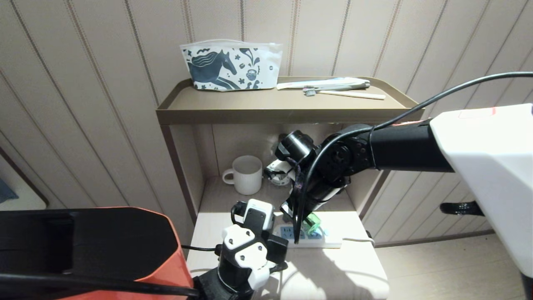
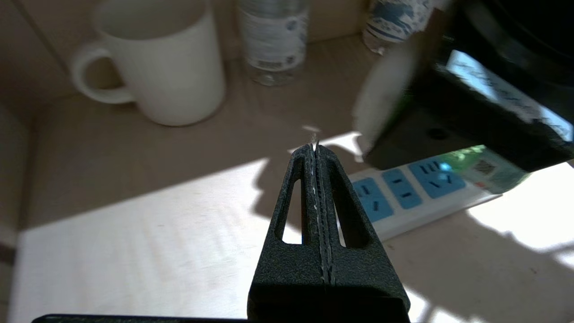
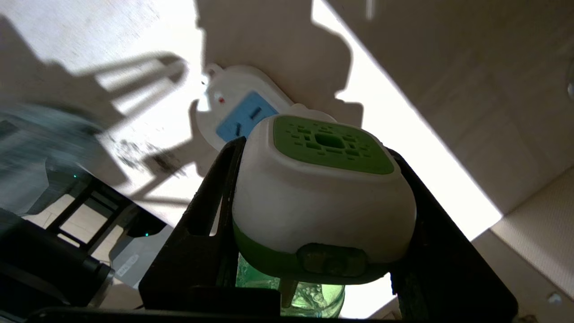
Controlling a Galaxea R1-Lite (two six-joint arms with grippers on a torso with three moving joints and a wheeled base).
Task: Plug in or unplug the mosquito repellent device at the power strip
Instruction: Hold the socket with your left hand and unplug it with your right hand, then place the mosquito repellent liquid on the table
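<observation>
The mosquito repellent device (image 3: 323, 193), white with a green vented top, sits between the black fingers of my right gripper (image 3: 314, 150), which is shut on its head. Its green bottle (image 1: 312, 224) hangs tilted just over the power strip (image 1: 310, 241), and its brown wick shows under the head. The power strip (image 2: 403, 197) lies flat on the lower shelf with its blue socket faces uncovered. My left gripper (image 2: 315, 147) is shut and empty, hovering just short of the strip's near end, beside the right gripper.
A white mug (image 1: 247, 175) and clear water bottles (image 2: 273, 40) stand at the back of the lower shelf. The shelf's side walls close it in. On the top tray (image 1: 266, 109) lie a patterned pouch (image 1: 231, 66) and a toothbrush (image 1: 345, 93).
</observation>
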